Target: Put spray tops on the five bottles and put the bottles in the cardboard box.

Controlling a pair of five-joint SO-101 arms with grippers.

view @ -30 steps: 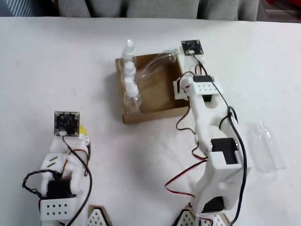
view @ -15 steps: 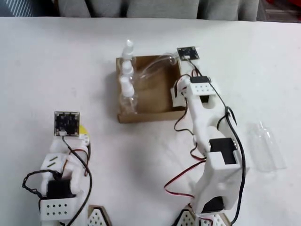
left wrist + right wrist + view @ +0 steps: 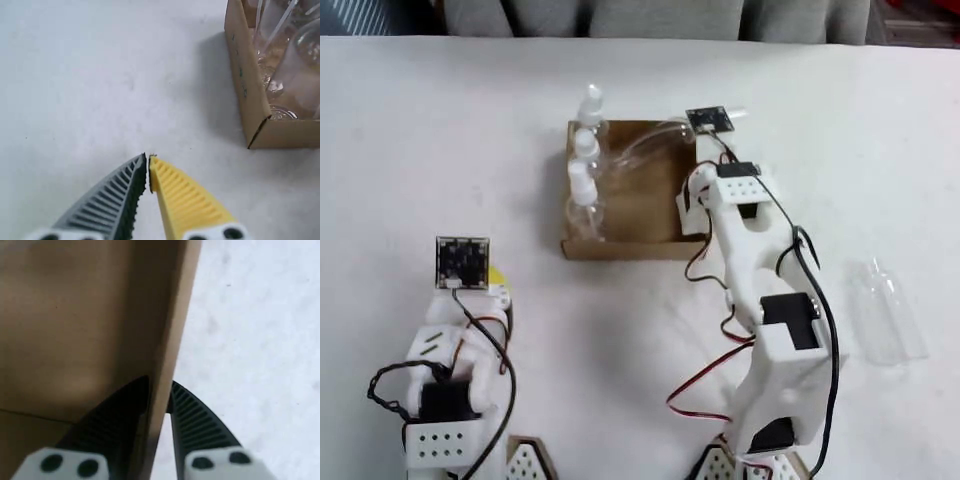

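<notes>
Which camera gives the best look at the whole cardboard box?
The high view: the cardboard box shows nearly whole, with bottles along one side. The left wrist view shows one corner of it. The right wrist view shows one wall, between the right gripper fingers.

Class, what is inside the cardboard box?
Clear bottles with white spray tops line one wall of the cardboard box; another bottle leans across the far end. The right gripper clamps the opposite wall, one finger inside. The arm covers that corner, and the exact bottle count is unclear.

Bottles [image 3: 582, 175] along one wall of cardboard box [image 3: 620, 248]
</notes>
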